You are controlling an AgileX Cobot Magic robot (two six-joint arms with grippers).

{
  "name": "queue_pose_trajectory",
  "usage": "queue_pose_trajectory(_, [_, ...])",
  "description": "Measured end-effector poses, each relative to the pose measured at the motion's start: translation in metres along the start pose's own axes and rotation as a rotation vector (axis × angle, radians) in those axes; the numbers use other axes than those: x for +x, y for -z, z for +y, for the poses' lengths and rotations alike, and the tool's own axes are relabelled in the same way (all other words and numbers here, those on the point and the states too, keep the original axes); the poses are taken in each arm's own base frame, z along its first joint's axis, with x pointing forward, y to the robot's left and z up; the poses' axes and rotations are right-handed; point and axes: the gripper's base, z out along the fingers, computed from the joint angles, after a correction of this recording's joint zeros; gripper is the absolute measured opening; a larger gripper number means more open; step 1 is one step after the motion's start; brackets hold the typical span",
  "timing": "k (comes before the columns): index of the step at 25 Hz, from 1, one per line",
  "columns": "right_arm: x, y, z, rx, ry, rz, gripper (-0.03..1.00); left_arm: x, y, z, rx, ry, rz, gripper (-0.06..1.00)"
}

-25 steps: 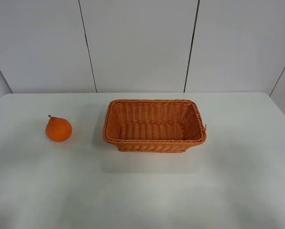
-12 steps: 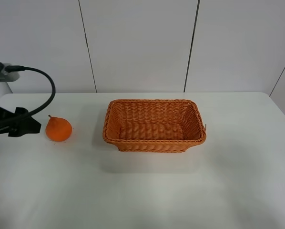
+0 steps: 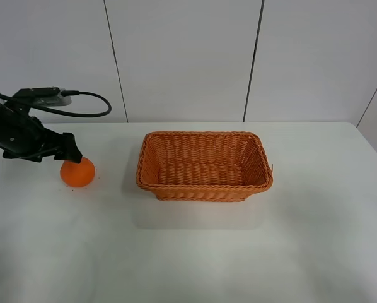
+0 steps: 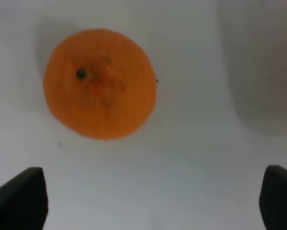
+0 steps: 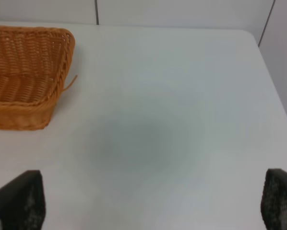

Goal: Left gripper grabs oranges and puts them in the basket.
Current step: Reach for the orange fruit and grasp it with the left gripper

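Orange wicker forms the basket [image 3: 204,189], which is set near the middle of the white table [image 3: 314,240], open side up, so that fruit can be dropped in from above. In the high view the orange [image 3: 79,175] is seen resting on the table well to the left of the basket. The left tool [image 3: 70,152] is held just above the top of the fruit, presumably so that it can be lowered over it. The knob and stem are covered by the black fingers, and whether the fruit is touched cannot be told from here. The arm is cut off by the picture's left edge, and a black cable [image 3: 87,113] is looped above it.

In the left wrist view the orange is looked down on, stem end up. Only the two dark fingertips [image 4: 19,197] are shown, in the corners and set wide apart: the tool is open and nothing is gripped. The fruit lies ahead of the tips, not between them, so a further advance is judged necessary before closing. The picture is soft, and the detail of the skin is hard to make out.

In the right wrist view the right tool [image 5: 149,201] is likewise spread open and empty, held over bare table beside the basket's end, out of the way. Only one end of the basket is caught; the rest is cut off.
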Motion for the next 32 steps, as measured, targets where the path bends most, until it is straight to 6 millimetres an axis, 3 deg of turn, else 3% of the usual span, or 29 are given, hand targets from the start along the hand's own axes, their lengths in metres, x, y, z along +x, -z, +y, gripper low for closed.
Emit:
queue_pose_trajectory(5, [0.000, 0.000, 0.000, 0.000, 0.000, 0.000, 0.69, -0.010, -0.036, 0.007, -0.006, -0.006, 0.027, 0.99])
queue_pose_trajectory(11, [0.000, 0.000, 0.000, 0.000, 0.000, 0.000, 0.69, -0.019, -0.065, 0.012, -0.010, -0.021, 0.046, 0.99])
queue_pose_trajectory(27, [0.000, 0.000, 0.000, 0.000, 0.000, 0.000, 0.69, -0.021, -0.100, 0.019, -0.025, -0.069, 0.067, 0.98])
queue_pose_trajectory(29, [0.000, 0.000, 0.000, 0.000, 0.000, 0.000, 0.69, -0.021, -0.101, 0.019, -0.026, -0.071, 0.067, 0.95])
queue_pose_trajectory(32, [0.000, 0.000, 0.000, 0.000, 0.000, 0.000, 0.69, -0.021, -0.101, 0.019, -0.026, -0.073, 0.067, 0.82])
